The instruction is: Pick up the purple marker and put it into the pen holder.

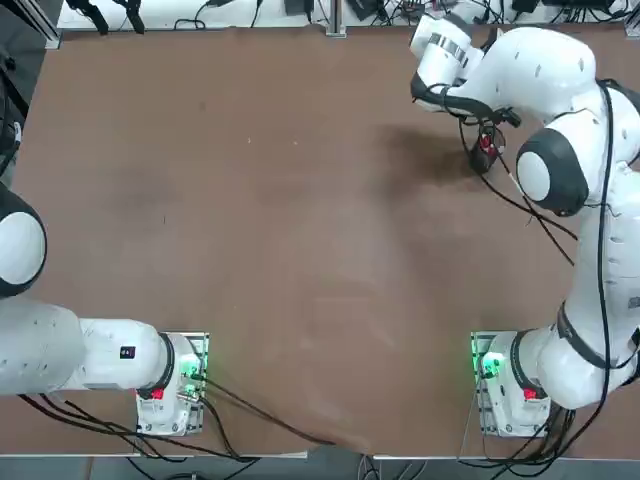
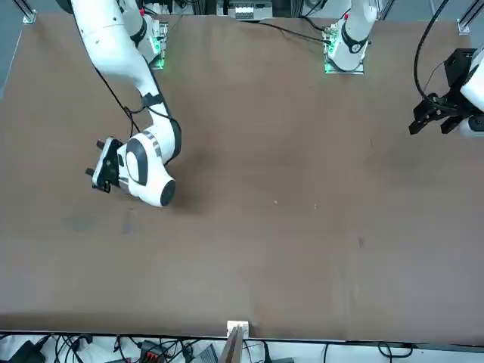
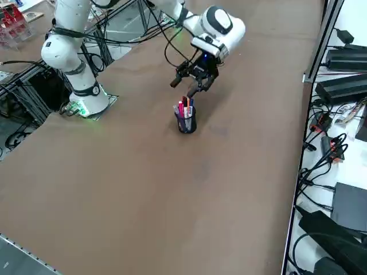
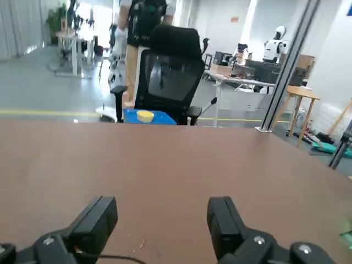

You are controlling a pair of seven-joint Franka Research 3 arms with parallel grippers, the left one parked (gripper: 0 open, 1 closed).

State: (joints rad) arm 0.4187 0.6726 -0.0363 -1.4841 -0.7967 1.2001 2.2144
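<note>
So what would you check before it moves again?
1. Jaws open: ok. The right arm's jaws stand apart with nothing between them.
2. Jaws' place: ok. They hang just above the holder, near the table's far right corner.
3. Holder upright: ok. It stands on its base with pens sticking up.
4. Purple marker inside the holder: cannot tell. Red and pinkish sticks show, but none is clearly purple.
5. Marker left lying on the table: cannot tell. None shows, though the arm hides some of the table.
</note>
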